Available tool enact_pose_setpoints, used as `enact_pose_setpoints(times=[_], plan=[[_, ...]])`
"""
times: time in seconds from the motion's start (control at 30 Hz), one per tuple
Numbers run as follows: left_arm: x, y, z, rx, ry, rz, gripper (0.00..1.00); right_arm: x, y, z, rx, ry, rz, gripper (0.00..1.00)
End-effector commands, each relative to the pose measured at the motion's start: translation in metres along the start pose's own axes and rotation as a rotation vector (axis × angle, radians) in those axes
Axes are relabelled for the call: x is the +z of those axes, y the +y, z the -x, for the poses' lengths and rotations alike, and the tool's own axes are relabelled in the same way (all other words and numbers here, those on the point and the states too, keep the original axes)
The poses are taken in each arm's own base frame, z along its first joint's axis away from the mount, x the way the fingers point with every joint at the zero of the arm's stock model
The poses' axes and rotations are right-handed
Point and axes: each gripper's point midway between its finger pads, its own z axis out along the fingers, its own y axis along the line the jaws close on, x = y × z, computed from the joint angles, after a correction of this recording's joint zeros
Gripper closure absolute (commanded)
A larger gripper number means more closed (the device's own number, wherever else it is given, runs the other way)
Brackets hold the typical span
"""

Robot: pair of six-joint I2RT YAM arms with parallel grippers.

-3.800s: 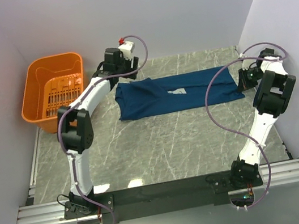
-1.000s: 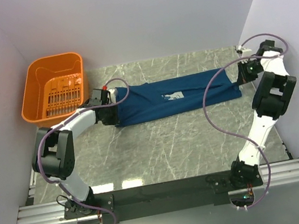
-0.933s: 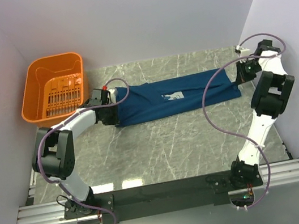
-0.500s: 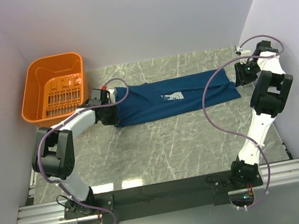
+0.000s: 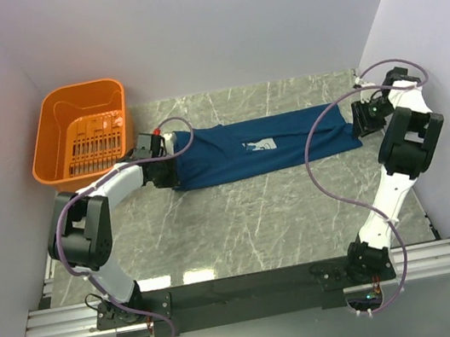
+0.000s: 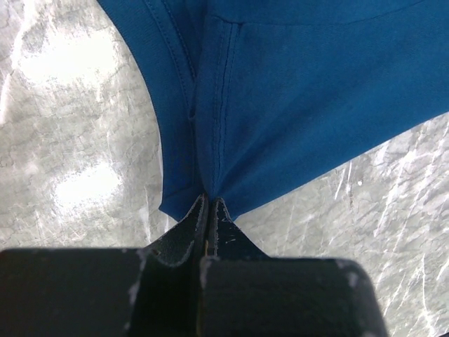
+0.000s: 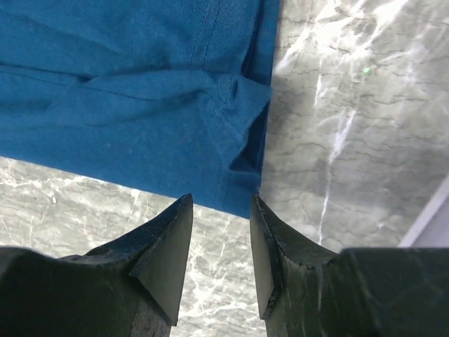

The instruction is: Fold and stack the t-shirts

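Well, the dark blue t-shirt lies stretched flat across the far half of the bench. The left tool is clamped on its left end; the right tool is parted at the right-hand hem, gripping nothing.

Bright, even overhead light with soft shadows; white glare marks the grey marbled tabletop at nine o'clock, left wrist view.
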Motion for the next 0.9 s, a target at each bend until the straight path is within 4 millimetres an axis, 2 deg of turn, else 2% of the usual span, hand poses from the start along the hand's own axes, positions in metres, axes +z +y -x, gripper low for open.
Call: enact_pose_setpoints(times=[0.0, 0.2, 0.37, 0.47, 0.5, 0.53, 0.6, 0.77, 0.87], plan=[[-0.016, -0.010, 0.021, 0.013, -0.084, -0.042, 0.99, 0.005, 0.000, 0.000, 0.033, 0.015, 0.013, 0.55], [-0.012, -0.012, 0.016, 0.009, -0.079, -0.061, 0.99, 0.015, -0.002, -0.005, 0.050, 0.050, 0.002, 0.55], [-0.012, -0.013, 0.017, 0.007, -0.079, -0.064, 0.99, 0.020, 0.009, -0.013, 0.044, 0.064, 0.027, 0.64], [-0.012, -0.013, 0.017, 0.006, -0.080, -0.064, 0.99, 0.017, 0.011, -0.015, 0.035, 0.055, 0.022, 0.78], [-0.011, -0.013, 0.017, 0.007, -0.077, -0.064, 0.99, 0.017, 0.010, -0.015, 0.033, 0.051, 0.019, 0.89], [-0.011, -0.013, 0.016, 0.005, -0.076, -0.063, 0.99, 0.013, 0.010, -0.013, 0.032, 0.038, 0.012, 0.95], [-0.010, -0.011, 0.015, 0.005, -0.071, -0.056, 0.99, 0.010, 0.009, -0.013, 0.036, 0.028, 0.010, 1.00], [-0.013, -0.007, 0.015, 0.006, -0.077, -0.033, 0.99, -0.006, 0.011, -0.016, 0.025, -0.007, -0.010, 1.00], [-0.017, -0.003, 0.016, -0.004, -0.094, -0.014, 0.99, -0.017, 0.011, -0.024, 0.025, -0.017, -0.031, 1.00]])
